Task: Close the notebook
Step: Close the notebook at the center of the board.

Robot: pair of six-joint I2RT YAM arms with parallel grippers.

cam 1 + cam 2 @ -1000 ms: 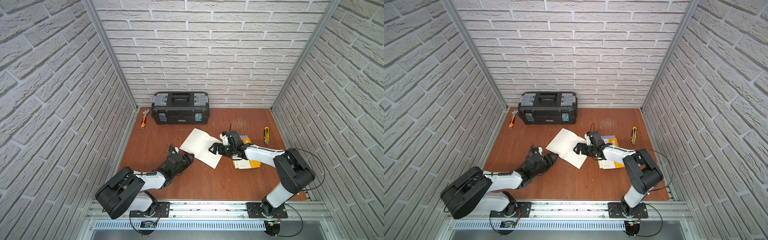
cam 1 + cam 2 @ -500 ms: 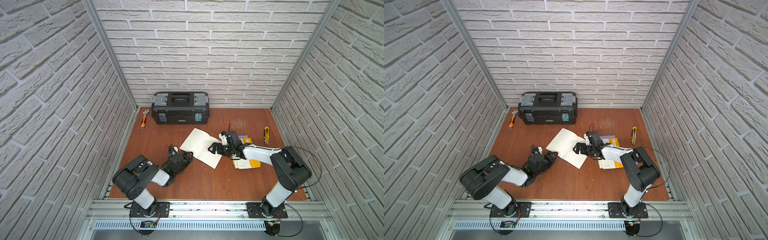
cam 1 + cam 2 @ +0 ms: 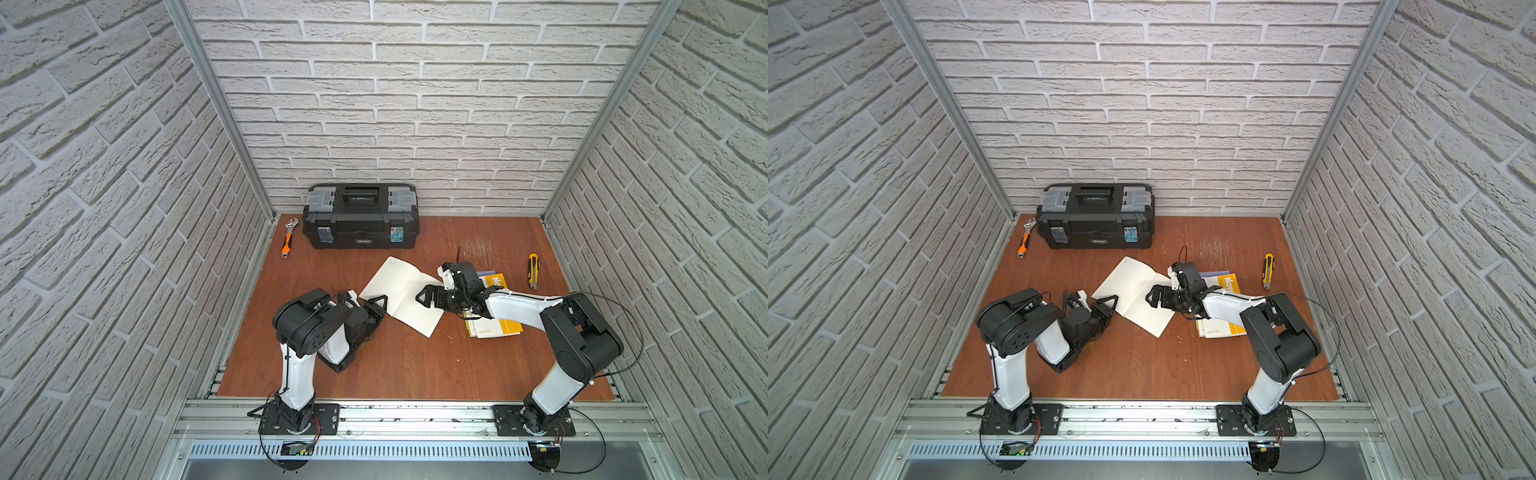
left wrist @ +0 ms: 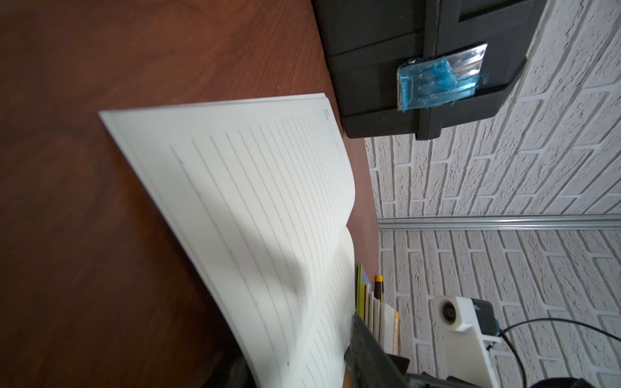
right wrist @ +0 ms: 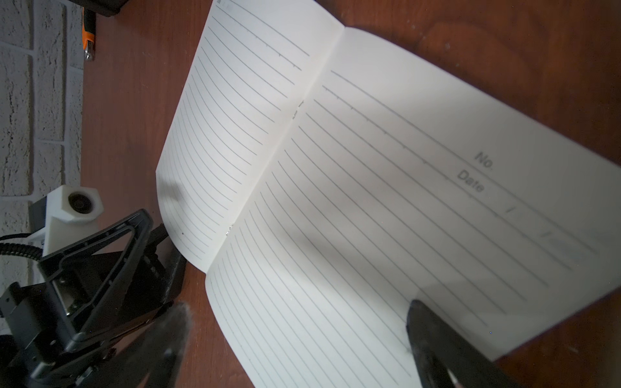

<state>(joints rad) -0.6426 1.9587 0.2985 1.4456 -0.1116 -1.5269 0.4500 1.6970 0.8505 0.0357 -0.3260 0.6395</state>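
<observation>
So, the notebook is seen open mid-frame on the worktop; its left page's near edge is straddled by the half-open left pincer, and the right pincer is spread wide, empty.

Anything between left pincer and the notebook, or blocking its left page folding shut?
Nothing between the left pincer and the notebook: it's at the left page's edge. The open right pincer is over the right page, in the fold's path.

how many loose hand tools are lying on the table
2: an orange-handled wrench at the far left, beside the toolbox, and a yellow utility knife near the right wall. More may be hidden inside the closed toolbox.
</observation>
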